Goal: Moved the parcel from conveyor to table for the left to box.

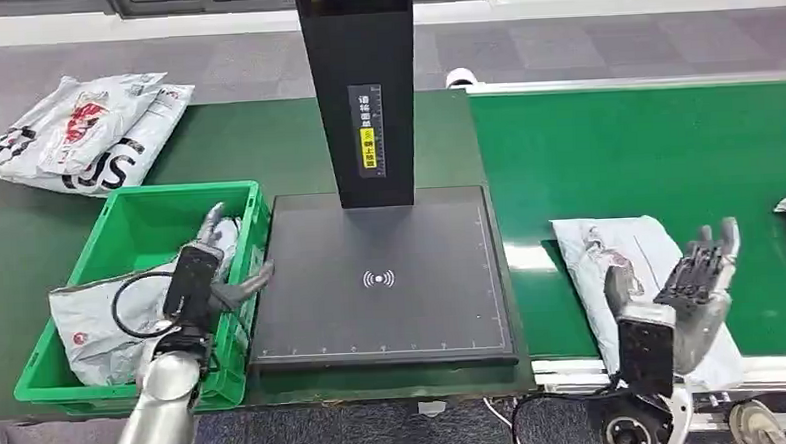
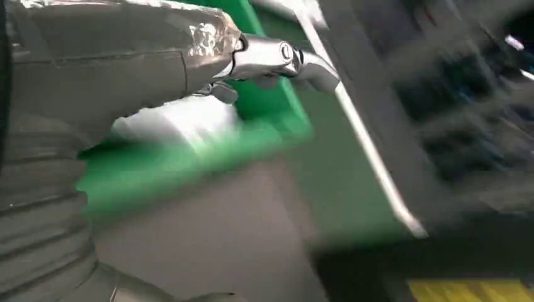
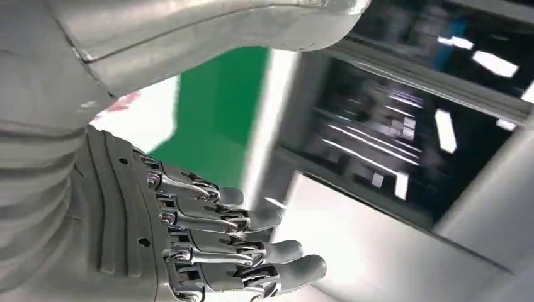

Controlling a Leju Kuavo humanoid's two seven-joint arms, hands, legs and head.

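Both hands are spread and hold nothing: the right hand [image 1: 694, 279] above the grey parcel [image 1: 611, 263] on the conveyor [image 1: 646, 151], lengthwise toward the robot; the left hand [image 1: 216, 275] over the green crate [image 1: 119, 219].

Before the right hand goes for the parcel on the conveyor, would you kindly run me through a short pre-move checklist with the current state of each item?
1. Right hand free to grasp: ok, its fingers are spread and hold nothing.
2. Parcel within reach on the conveyor: ok, it lies flat just beside the right hand.
3. Black scanning table free to receive it: ok, nothing lies on its surface.
4. Left hand out of the drop zone: ok, it hovers over the green box, not over the table.
5. Room in the box: cannot tell, one parcel already lies inside.
6. Conveyor stopped: cannot tell from one moment.
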